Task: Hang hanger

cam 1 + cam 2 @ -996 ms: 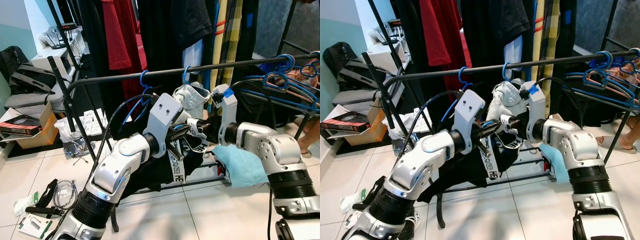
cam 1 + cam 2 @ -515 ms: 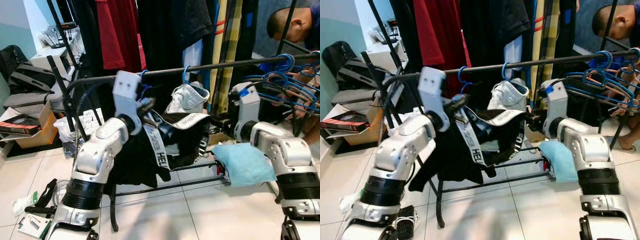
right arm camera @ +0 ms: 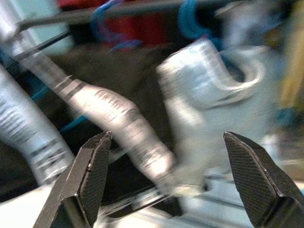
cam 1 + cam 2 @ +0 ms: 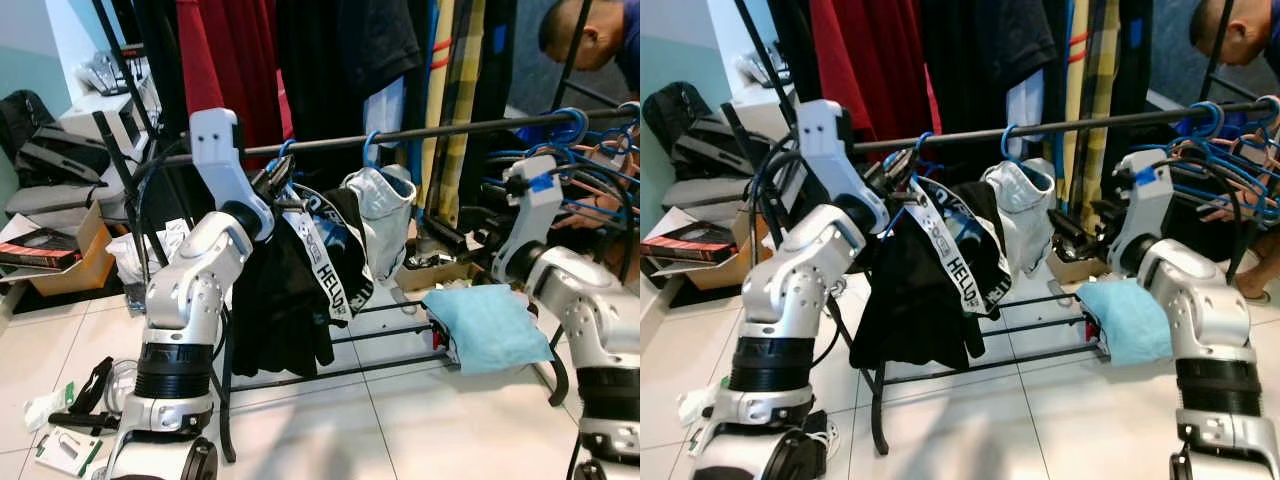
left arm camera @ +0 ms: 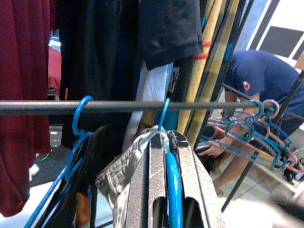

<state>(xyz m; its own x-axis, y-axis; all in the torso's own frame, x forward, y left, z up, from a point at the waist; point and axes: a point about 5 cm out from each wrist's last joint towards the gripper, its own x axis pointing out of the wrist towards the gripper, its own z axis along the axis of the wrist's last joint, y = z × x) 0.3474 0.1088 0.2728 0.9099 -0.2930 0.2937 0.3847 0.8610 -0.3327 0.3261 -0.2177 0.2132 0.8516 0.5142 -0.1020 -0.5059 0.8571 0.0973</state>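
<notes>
My left gripper (image 4: 276, 181) is raised just under the black rail (image 4: 450, 128) and is shut on a blue hanger (image 5: 173, 190). A black garment with a white lettered strap (image 4: 325, 270) hangs from that hanger. One blue hook (image 5: 78, 118) sits over the rail (image 5: 118, 107) close beside the fingers. Another blue hook (image 4: 371, 148) on the rail carries a grey-white garment (image 4: 385, 200). My right gripper (image 3: 168, 175) is open with nothing in it, drawn back to the right (image 4: 1070, 230) and facing the grey garment.
A bundle of blue hangers (image 4: 580, 160) hangs at the rail's right end, where a person (image 4: 590, 35) bends over. A light blue cloth (image 4: 485, 325) lies on the low rack bars. Boxes and bags (image 4: 50, 255) stand at left, cables and clutter (image 4: 110, 385) on the floor.
My left arm has swung up and left, lifting the hanger and black garment to the rail. The right gripper has drawn away from the garment to the right. A person has leaned in.
</notes>
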